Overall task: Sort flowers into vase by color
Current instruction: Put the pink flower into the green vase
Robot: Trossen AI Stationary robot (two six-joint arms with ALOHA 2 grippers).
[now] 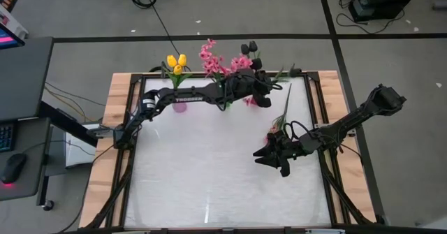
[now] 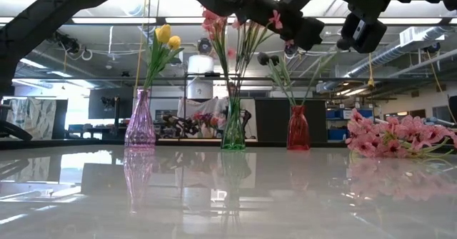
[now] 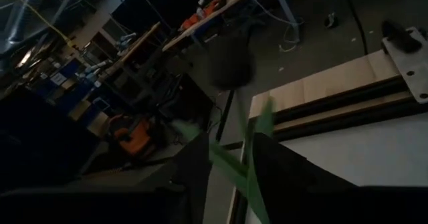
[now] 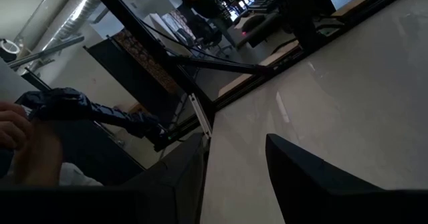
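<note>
Three vases stand along the far edge: a purple vase (image 2: 140, 121) with yellow tulips (image 1: 176, 63), a green vase (image 2: 233, 128) with pink blossoms (image 1: 216, 61), and a red vase (image 2: 298, 128) with dark tulips (image 1: 250, 49). My left gripper (image 1: 264, 93) hangs above the red vase, opening around a dark tulip's stem. A pink spray (image 1: 279, 122) lies flat on the table's right half. My right gripper (image 1: 269, 156) hovers open just near of its blossoms (image 2: 400, 135) and touches nothing. My left gripper is letting go of the dark tulip, its green stem (image 3: 252, 174) loose between the two parted fingers some way below the head. A leaf (image 3: 221, 158) crosses the gap beside it. The head points out past the table's far edge. Where the stem's lower end sits is hidden.
The table's near and left parts are bare white surface (image 1: 195, 178). Dark rails (image 1: 318, 108) and wooden strips frame the table. A person's hand (image 4: 13, 137) shows beyond the table in the right wrist view.
</note>
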